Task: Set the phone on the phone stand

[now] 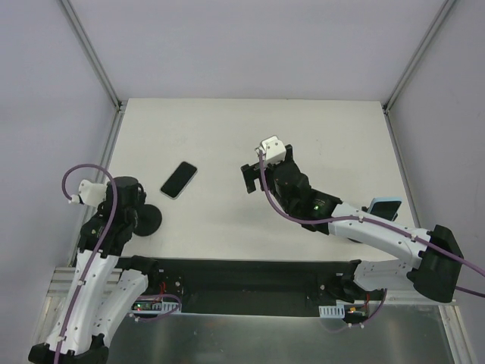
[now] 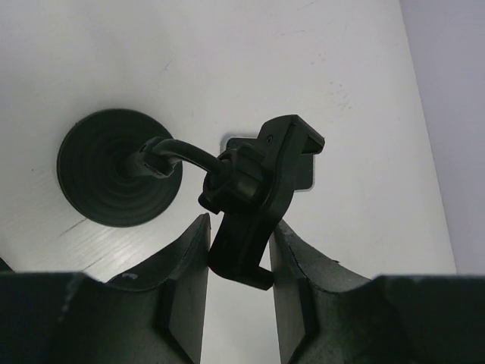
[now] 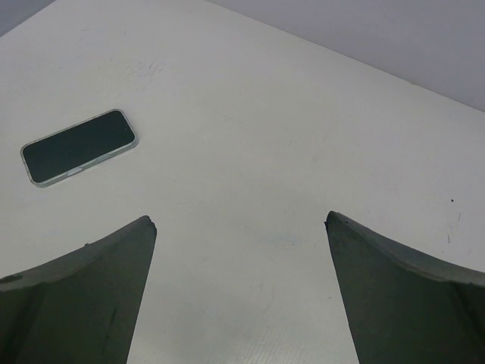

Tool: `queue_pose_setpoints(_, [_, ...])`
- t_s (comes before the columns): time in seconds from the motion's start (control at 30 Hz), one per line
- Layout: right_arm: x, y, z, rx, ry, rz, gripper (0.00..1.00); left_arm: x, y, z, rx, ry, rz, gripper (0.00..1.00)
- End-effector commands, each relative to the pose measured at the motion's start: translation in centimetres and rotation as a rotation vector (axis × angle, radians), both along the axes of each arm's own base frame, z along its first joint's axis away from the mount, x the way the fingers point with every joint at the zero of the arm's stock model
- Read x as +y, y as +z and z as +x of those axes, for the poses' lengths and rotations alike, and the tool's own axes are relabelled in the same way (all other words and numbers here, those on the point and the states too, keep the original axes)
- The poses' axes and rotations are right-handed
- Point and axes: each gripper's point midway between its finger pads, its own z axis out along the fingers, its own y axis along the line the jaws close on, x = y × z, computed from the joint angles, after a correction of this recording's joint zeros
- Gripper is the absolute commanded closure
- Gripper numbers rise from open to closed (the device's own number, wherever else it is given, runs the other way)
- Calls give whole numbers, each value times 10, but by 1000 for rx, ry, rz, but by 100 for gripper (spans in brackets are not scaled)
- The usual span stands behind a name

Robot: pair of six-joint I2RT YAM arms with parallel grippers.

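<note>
The phone (image 1: 178,180) lies flat on the white table, black screen up, left of centre; it also shows in the right wrist view (image 3: 79,146). The phone stand (image 1: 149,218) stands near the table's front left, its disc base partly under my left arm. In the left wrist view its disc base (image 2: 117,167), curved post and clamp cradle (image 2: 273,163) show. My left gripper (image 2: 239,227) is closed on the lower end of the cradle, both fingers touching it. My right gripper (image 1: 248,178) is wide open and empty above the table, right of the phone; it also shows in its wrist view (image 3: 241,220).
A light-blue-cased phone (image 1: 385,207) lies at the right, partly behind my right arm. Metal frame posts and grey walls border the table (image 1: 318,136). A black base strip runs along the near edge (image 1: 250,277).
</note>
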Motion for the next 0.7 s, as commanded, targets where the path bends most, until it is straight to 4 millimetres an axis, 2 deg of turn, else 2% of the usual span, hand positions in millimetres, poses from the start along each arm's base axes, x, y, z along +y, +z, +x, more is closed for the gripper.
queue_pose_setpoints(0.0, [2, 14, 5, -39, -10, 32, 3, -8, 70, 11, -213, -171, 107, 95])
queue_pose_setpoints(0.03, [3, 14, 4, -39, -8, 29, 3, -11, 79, 13, -235, -220, 140, 96])
queue_pose_setpoints(0.07, [3, 14, 5, -40, -10, 28, 3, -22, 99, 19, -285, -331, 203, 97])
queue_pose_setpoints(0.17, [3, 13, 5, -41, -9, 20, 3, -42, 119, 28, -289, -511, 289, 100])
queue_pose_setpoints(0.2, [3, 13, 5, -42, -10, 18, 3, -69, 118, 36, -297, -666, 273, 100])
queue_pose_setpoints(0.27, [1, 13, 6, -45, -15, 16, 3, -102, 127, 41, -338, -910, 328, 100])
queue_pose_setpoints(0.3, [0, 14, 5, -46, -14, 19, 3, -136, 125, 39, -370, -1111, 271, 100])
queue_pose_setpoints(0.37, [-3, 13, 4, -48, -18, 31, 3, -164, 127, 36, -416, -1319, 267, 100])
queue_pose_setpoints(0.4, [-6, 20, 1, -59, -18, 57, 3, -186, 124, 30, -448, -1473, 214, 100])
queue_pose_setpoints(0.47, [-8, 27, -1, -81, -16, 106, 3, -201, 121, 26, -485, -1619, 214, 100])
queue_pose_setpoints(0.6, [-17, 35, -16, -127, 37, 187, 3, -230, 103, 24, -542, -1847, 241, 100])
queue_pose_setpoints(0.67, [-17, 39, -21, -143, 66, 212, 3, -242, 104, 19, -610, -1944, 249, 100])
